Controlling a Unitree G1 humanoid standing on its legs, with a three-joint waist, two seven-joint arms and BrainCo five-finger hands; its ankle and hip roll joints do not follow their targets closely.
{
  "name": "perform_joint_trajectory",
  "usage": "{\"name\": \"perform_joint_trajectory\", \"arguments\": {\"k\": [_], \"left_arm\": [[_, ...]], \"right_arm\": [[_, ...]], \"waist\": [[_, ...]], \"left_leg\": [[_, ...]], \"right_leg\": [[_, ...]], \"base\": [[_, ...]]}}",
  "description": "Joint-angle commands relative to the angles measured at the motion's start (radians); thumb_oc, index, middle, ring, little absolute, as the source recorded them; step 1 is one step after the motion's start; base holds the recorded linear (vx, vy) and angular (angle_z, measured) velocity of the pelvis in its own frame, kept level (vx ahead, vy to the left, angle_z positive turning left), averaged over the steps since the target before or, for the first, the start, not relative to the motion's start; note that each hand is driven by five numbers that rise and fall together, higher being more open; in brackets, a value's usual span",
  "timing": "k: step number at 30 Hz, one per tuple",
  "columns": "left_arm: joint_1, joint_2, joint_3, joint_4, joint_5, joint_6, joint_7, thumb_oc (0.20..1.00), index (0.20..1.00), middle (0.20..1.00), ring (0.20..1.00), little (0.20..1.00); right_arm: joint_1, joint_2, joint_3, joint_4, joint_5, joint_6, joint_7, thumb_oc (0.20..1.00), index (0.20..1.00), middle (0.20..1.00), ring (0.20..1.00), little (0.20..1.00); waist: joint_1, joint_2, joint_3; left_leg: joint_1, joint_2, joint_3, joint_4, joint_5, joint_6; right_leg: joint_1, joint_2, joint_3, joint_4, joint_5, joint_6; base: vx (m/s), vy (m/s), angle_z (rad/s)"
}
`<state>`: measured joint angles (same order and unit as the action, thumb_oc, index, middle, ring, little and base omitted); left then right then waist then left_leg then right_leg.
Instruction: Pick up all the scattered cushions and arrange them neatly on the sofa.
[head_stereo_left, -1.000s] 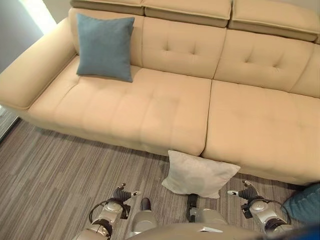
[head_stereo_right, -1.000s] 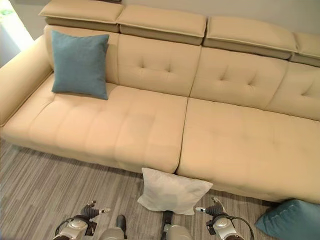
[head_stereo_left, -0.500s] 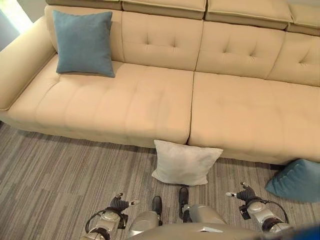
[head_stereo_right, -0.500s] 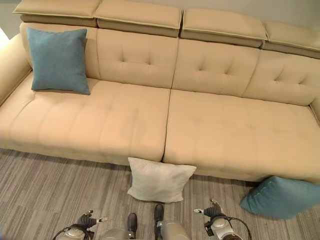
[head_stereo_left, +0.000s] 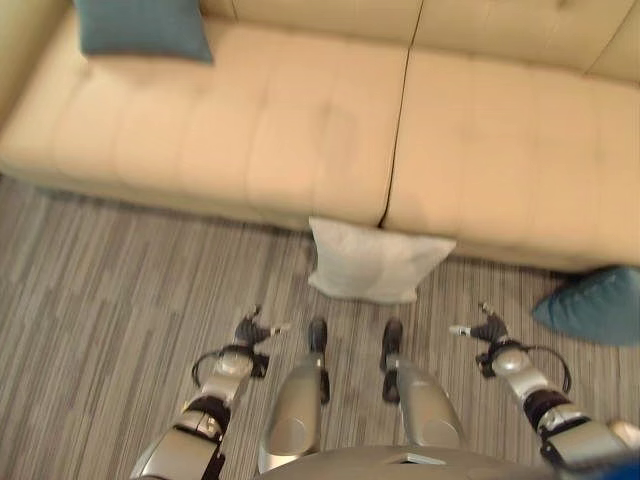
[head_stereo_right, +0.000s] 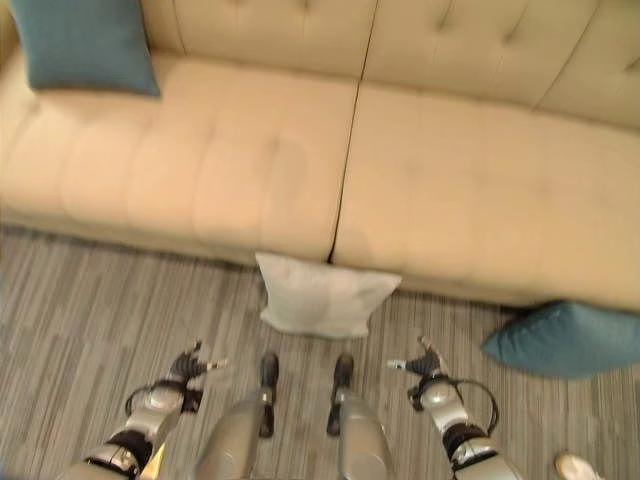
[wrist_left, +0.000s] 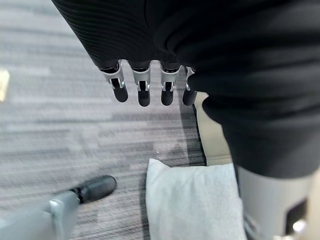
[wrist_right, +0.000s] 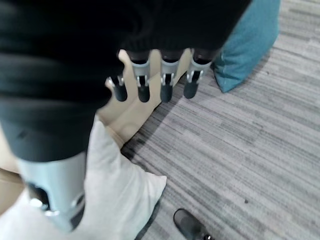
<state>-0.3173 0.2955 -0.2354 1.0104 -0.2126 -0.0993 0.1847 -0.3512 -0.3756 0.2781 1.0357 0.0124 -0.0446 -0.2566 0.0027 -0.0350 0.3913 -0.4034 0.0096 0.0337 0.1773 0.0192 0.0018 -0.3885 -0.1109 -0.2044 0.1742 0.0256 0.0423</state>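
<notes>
**Two cushions waiting on the floor, one on the seat**

Two hands are hanging low and empty as the robot is facing the sofa (head_stereo_left: 300, 130). At ten o'clock a blue cushion (head_stereo_left: 140, 25) is already propping against the backrest, looking placed. At seven o'clock the left hand (head_stereo_left: 250, 330) is hovering with fingers relaxed, holding nothing. Dead ahead at twelve, the white cushion (head_stereo_left: 372, 262) is leaning on the sofa's front edge, resting on the floor, likely the nearest pick. At five o'clock the right hand (head_stereo_left: 485, 328) is hovering slack-fingered too. At three o'clock a second blue cushion (head_stereo_left: 592, 305) is lying by the sofa base. Grey striped carpet (head_stereo_left: 100, 300) is running underfoot.
</notes>
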Motion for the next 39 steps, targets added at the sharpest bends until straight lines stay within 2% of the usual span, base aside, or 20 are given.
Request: {"name": "perform_joint_trajectory", "arguments": {"k": [1, 2, 3, 10, 11, 18, 28, 39], "left_arm": [[0.004, 0.03, -0.022, -0.028, -0.085, -0.054, 0.068, 1.0, 1.0, 1.0, 1.0, 1.0], [-0.043, 0.034, -0.028, -0.052, -0.114, -0.064, 0.091, 1.0, 1.0, 1.0, 1.0, 1.0], [-0.044, 0.034, -0.028, -0.051, -0.114, -0.064, 0.091, 1.0, 1.0, 1.0, 1.0, 1.0], [-0.187, 0.056, -0.034, -0.092, -0.174, -0.093, 0.16, 1.0, 1.0, 1.0, 1.0, 1.0], [-0.227, 0.057, -0.039, -0.094, -0.176, -0.098, 0.182, 1.0, 1.0, 1.0, 1.0, 1.0], [-0.394, 0.096, -0.069, -0.131, -0.174, -0.117, 0.254, 1.0, 1.0, 1.0, 1.0, 1.0], [-0.546, 0.17, -0.1, -0.163, -0.205, -0.111, 0.263, 1.0, 1.0, 1.0, 1.0, 1.0], [-0.71, 0.215, -0.177, -0.2, -0.244, -0.104, 0.257, 1.0, 1.0, 1.0, 1.0, 1.0]], "right_arm": [[0.024, -0.009, 0.006, -0.073, 0.068, -0.028, -0.074, 1.0, 1.0, 1.0, 1.0, 1.0], [-0.018, -0.013, -0.001, -0.089, 0.088, -0.034, -0.105, 1.0, 1.0, 1.0, 1.0, 1.0], [-0.019, -0.013, -0.001, -0.089, 0.088, -0.034, -0.105, 1.0, 1.0, 1.0, 1.0, 1.0], [-0.16, -0.018, -0.053, -0.16, 0.139, -0.068, -0.227, 1.0, 1.0, 1.0, 1.0, 1.0], [-0.192, -0.017, -0.065, -0.167, 0.138, -0.076, -0.271, 1.0, 1.0, 1.0, 1.0, 1.0], [-0.289, -0.025, -0.106, -0.236, 0.114, -0.105, -0.407, 1.0, 1.0, 1.0, 1.0, 1.0], [-0.4, -0.07, -0.065, -0.229, 0.177, -0.117, -0.367, 1.0, 1.0, 1.0, 1.0, 1.0], [-0.57, -0.137, 0.038, -0.232, 0.287, -0.139, -0.278, 1.0, 1.0, 1.0, 1.0, 1.0]], "waist": [[-0.012, -0.02, -0.062], [-0.015, -0.017, -0.053], [-0.015, -0.017, -0.056], [-0.041, -0.007, -0.056], [-0.048, -0.002, -0.059], [-0.083, 0.022, -0.06], [-0.102, 0.039, -0.028], [-0.103, 0.054, 0.006]], "left_leg": [[-0.09, -0.038, 0.031, 0.076, -0.059, -0.023], [-0.154, -0.027, 0.026, 0.127, -0.091, -0.03], [-0.159, -0.027, 0.026, 0.13, -0.092, -0.03], [-0.441, 0.004, 0.021, 0.27, -0.106, -0.036], [-0.511, 0.012, 0.019, 0.295, -0.108, -0.038], [-0.71, 0.028, 0.014, 0.309, -0.096, -0.035], [-0.855, 0.019, 0.025, 0.331, -0.089, -0.014], [-1.021, 0.006, 0.025, 0.428, -0.092, 0.004]], "right_leg": [[-0.109, -0.032, 0.024, 0.106, -0.047, 0.042], [-0.174, -0.034, 0.034, 0.156, -0.078, 0.045], [-0.178, -0.034, 0.035, 0.158, -0.079, 0.044], [-0.457, -0.048, 0.051, 0.302, -0.099, 0.037], [-0.529, -0.05, 0.055, 0.334, -0.104, 0.037], [-0.732, -0.059, 0.074, 0.367, -0.099, 0.046], [-0.906, -0.057, 0.116, 0.416, -0.084, 0.065], [-1.086, -0.042, 0.148, 0.541, -0.094, 0.061]], "base": [[-0.15, -0.036, 0.16], [-0.1, -0.034, 0.2], [-0.05, -0.026, 0.17], [-0.08, -0.006, 0.0], [-0.07, -0.001, 0.03], [-0.02, 0.003, -0.01], [-0.01, 0.005, -0.03], [0.03, -0.018, 0.0]]}}
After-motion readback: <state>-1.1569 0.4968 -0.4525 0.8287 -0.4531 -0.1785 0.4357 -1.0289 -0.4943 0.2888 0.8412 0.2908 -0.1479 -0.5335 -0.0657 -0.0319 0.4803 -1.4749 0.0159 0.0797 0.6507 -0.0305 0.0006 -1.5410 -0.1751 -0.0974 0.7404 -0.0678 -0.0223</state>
